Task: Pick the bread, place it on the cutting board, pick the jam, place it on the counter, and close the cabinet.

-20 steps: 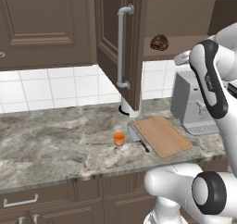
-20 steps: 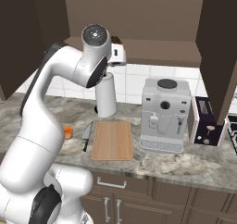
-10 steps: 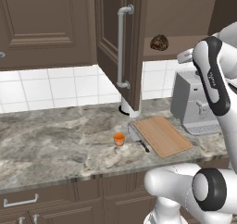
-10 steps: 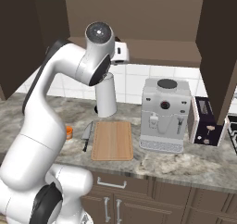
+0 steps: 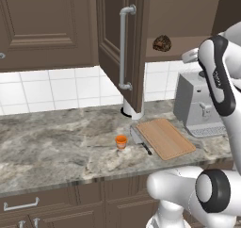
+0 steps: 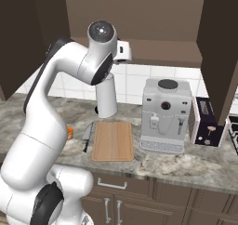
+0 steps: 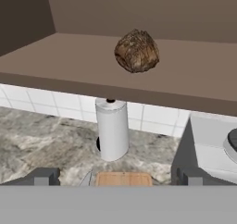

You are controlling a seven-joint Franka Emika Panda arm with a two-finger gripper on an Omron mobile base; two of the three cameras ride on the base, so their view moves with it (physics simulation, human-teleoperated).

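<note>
As the end effector (image 7: 118,176), its fingers spread and empty, faced the bread (image 7: 137,51) on the cabinet (image 5: 123,43) shelf, a forward reach looked next.

White paper towel roll (image 6: 107,96) upright against the tiled backsplash (image 5: 56,88), knife (image 6: 87,136) lying flat, silver coffee machine (image 6: 165,115), dark toaster (image 6: 204,128) at far right.

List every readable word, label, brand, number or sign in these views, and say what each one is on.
None can be read.
The coffee machine, toaster, paper towel roll, cabinet doors and bread carry no visible lettering.
</note>
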